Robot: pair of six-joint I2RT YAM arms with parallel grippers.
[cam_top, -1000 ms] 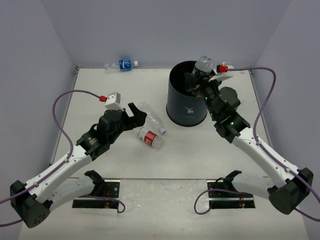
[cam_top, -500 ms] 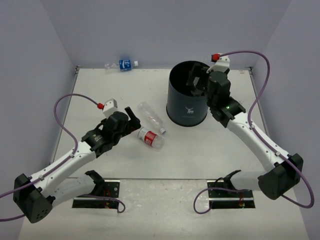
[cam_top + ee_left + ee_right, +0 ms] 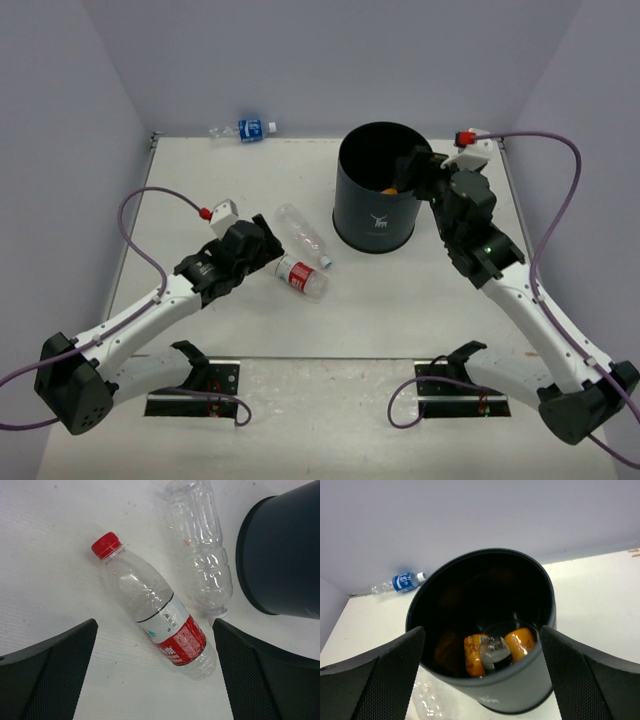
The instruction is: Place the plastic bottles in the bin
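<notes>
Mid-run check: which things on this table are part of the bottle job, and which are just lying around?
Job: bin; red-labelled bottle, clear unlabelled bottle, blue-labelled bottle, all lying on the table; orange bottles inside the bin.
Not the job: purple cables; base plates at the near edge.

A white, faintly scuffed tabletop (image 3: 400,300) fills the lower frame, boxed in by plain pale lavender walls (image 3: 320,60) at the top, left and right. Light is soft and even, perhaps from overhead; shadows are faint.
</notes>
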